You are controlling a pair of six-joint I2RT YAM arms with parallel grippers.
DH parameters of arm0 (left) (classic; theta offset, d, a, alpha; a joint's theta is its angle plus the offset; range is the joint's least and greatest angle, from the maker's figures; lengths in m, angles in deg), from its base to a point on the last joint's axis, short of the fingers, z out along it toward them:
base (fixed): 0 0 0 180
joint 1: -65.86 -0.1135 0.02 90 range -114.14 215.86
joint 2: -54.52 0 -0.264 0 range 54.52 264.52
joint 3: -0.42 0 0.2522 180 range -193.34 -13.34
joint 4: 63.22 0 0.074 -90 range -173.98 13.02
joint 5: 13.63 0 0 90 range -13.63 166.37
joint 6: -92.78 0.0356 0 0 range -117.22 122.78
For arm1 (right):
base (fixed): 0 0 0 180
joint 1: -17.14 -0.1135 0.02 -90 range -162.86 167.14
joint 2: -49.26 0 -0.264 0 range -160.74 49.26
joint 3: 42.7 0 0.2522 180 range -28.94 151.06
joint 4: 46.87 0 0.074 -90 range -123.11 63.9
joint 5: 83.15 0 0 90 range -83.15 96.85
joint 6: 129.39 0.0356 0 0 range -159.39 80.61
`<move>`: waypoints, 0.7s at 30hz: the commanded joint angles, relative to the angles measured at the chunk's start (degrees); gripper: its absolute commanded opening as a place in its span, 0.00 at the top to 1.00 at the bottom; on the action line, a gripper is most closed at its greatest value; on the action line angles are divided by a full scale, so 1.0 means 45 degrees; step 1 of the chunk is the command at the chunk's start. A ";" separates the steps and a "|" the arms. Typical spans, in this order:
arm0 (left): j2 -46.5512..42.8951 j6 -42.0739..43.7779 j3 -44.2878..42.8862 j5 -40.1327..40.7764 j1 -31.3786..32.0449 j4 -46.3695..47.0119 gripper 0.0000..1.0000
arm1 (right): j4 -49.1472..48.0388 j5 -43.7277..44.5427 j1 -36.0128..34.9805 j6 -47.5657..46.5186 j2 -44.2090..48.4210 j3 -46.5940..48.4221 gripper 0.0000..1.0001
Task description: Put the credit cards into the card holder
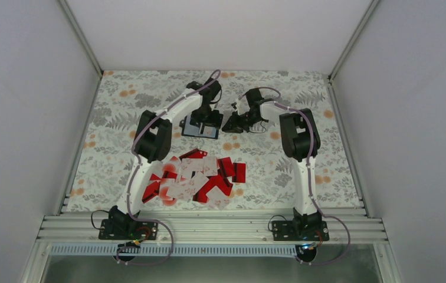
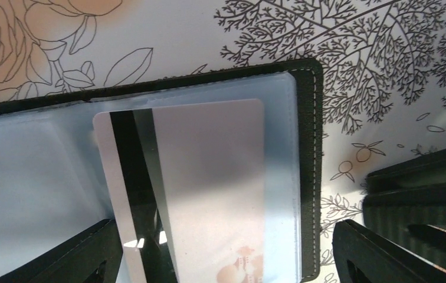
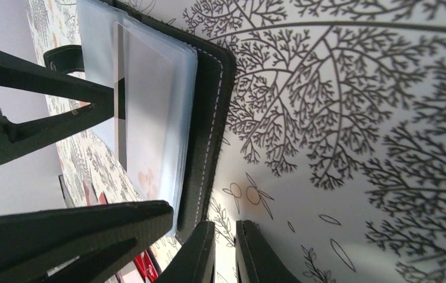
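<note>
Floral tablecloth (image 1: pixel 327 165): left claw (image 2: pixel 225 227) spread wide over card holder (image 2: pixel 309 147); right claw (image 3: pixel 225 227) pinched together, empty.

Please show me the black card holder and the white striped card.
black folding card holder (image 2: pixel 309 177), left wrist view, stitched right edge.
white dark-striped plastic card (image 2: pixel 209 177), left wrist view, pale middle.

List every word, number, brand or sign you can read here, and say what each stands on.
None can be read.
White card in the card holder: dark stripe and a pale orange mark, blurred, no letters legible.
Credit cards in the pile: red marks, too small to read.
Tablecloth: plant drawings only, no text.
</note>
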 commanded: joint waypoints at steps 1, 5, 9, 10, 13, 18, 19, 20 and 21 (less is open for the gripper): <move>0.0004 0.0141 -0.0059 -0.0643 0.0051 0.0225 0.13 | 0.0215 0.0339 -0.0195 -0.0015 -0.0584 0.0353 0.89; 0.0176 0.0030 -0.0373 -0.0615 0.0136 0.0003 0.15 | 0.0234 0.0265 -0.0216 -0.0007 -0.0751 0.0452 0.90; 0.0406 -0.0165 -0.0904 -0.0570 0.0195 -0.0383 0.16 | 0.0240 0.0189 -0.0214 0.0004 -0.0847 0.0524 0.90; 0.0442 -0.0197 -0.1003 -0.0585 0.0201 -0.0472 0.16 | 0.0231 0.0164 -0.0214 0.0030 -0.0861 0.0553 0.90; 0.0518 -0.0395 -0.1197 -0.0751 0.0200 -0.0653 0.17 | 0.0211 0.0117 -0.0214 0.0029 -0.0884 0.0555 0.90; 0.0562 -0.0570 -0.1154 -0.1269 0.0186 -0.0700 0.17 | 0.0154 0.0065 -0.0224 0.0054 -0.0877 0.0546 0.90; 0.0576 -0.0570 -0.1135 -0.1424 0.0164 -0.0688 0.17 | 0.0142 0.0037 -0.0215 0.0071 -0.0867 0.0560 0.90; 0.0586 -0.0572 -0.1130 -0.1526 0.0139 -0.0684 0.17 | 0.0111 0.0016 -0.0222 0.0080 -0.0868 0.0565 0.90; 0.0586 -0.0590 -0.1132 -0.1566 0.0141 -0.0681 0.17 | 0.0120 0.0006 -0.0215 0.0082 -0.0861 0.0565 0.90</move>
